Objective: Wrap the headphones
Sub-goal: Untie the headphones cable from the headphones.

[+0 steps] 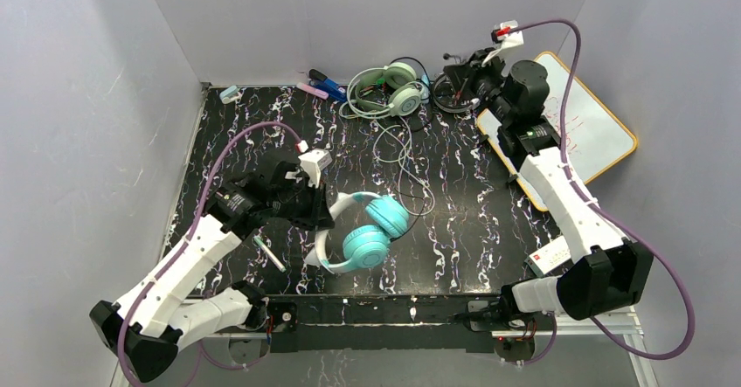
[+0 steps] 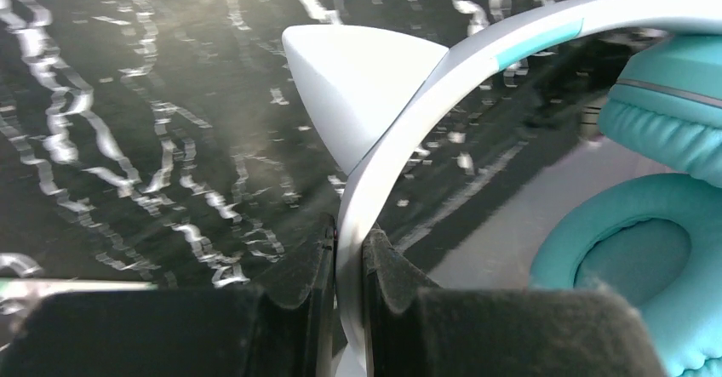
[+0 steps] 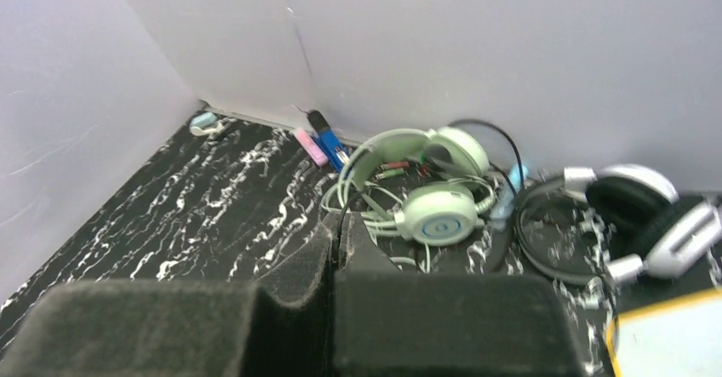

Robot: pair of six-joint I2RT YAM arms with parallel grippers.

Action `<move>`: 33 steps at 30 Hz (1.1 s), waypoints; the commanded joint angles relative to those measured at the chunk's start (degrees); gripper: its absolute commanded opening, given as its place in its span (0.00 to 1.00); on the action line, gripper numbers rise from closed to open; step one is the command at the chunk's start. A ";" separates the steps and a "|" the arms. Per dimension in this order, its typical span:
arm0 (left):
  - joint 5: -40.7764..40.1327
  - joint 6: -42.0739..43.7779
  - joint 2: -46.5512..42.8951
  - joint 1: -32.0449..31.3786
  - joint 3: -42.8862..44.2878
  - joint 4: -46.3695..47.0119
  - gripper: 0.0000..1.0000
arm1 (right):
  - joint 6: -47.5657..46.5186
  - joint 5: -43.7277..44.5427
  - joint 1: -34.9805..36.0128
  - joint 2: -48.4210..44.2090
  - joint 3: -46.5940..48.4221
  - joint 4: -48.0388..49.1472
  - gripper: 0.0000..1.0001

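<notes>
The teal headphones (image 1: 367, 243) with a white cat-ear band (image 2: 375, 173) are held up over the table's front middle. My left gripper (image 1: 316, 210) (image 2: 347, 262) is shut on that band just below one ear. The mint-green headphones (image 1: 389, 90) (image 3: 438, 215) lie at the back with a pale cable trailing forward. The black-and-white headphones (image 3: 634, 211) lie to their right, partly hidden under my right arm in the top view. Next to them, my right gripper (image 1: 454, 86) (image 3: 338, 224) is shut on a thin black cable (image 3: 342, 211) that shows between its fingertips.
A yellow-framed whiteboard (image 1: 594, 129) lies at the back right. Markers (image 1: 325, 84) and a small pale-blue object (image 1: 230, 93) sit along the back wall. A pen (image 1: 269, 253) lies by the left arm. Loose cables (image 1: 404, 164) cross the middle.
</notes>
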 commanded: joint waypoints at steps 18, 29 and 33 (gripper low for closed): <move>-51.45 -8.95 -1.22 -0.68 29.49 -9.86 0.00 | 19.54 -12.61 6.92 -16.09 -18.09 -20.25 0.01; -48.53 -10.77 -2.07 -0.71 19.85 -6.49 0.00 | 15.82 -6.41 16.15 -19.76 -18.59 -22.30 0.88; -47.65 -10.21 -1.82 -0.69 17.39 -4.98 0.00 | 16.65 -13.46 16.65 -20.93 -15.53 -21.85 0.98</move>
